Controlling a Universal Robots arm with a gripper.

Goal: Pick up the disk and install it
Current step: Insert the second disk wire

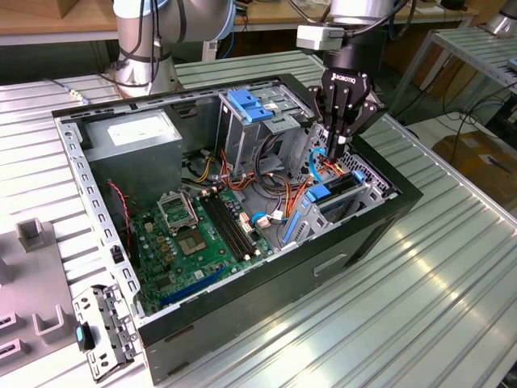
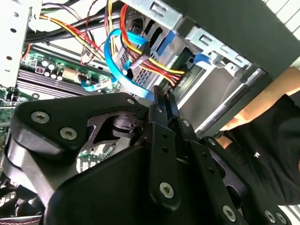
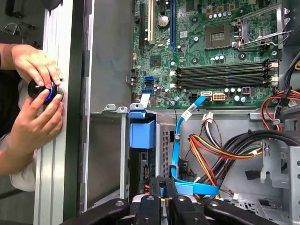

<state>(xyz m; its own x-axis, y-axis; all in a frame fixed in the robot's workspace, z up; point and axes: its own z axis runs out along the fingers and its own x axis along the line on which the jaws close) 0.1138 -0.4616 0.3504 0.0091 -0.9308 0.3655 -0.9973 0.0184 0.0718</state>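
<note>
The disk (image 1: 334,192) sits slotted in the low drive cage at the exterior view's right side of the open computer case, and its blue rail end (image 3: 142,132) faces the motherboard. My gripper (image 1: 334,149) hangs inside the case just above and behind that cage. In both wrist views its black fingers are nearly closed, with the gripper (image 2: 162,92) tip against a blue data cable (image 2: 117,65). From the first wrist view, the gripper (image 3: 162,183) lies beside the cable's (image 3: 177,140) lower bend. The cable most likely sits between the fingers.
A tall grey cage with a blue tab (image 1: 249,105) stands mid-case, and a grey box with a white sticker (image 1: 133,133) sits at the back. The motherboard (image 3: 211,47) and red-yellow wire bundles (image 3: 220,150) crowd the floor. A person's hands (image 3: 35,98) hold a black-blue knob at the table edge.
</note>
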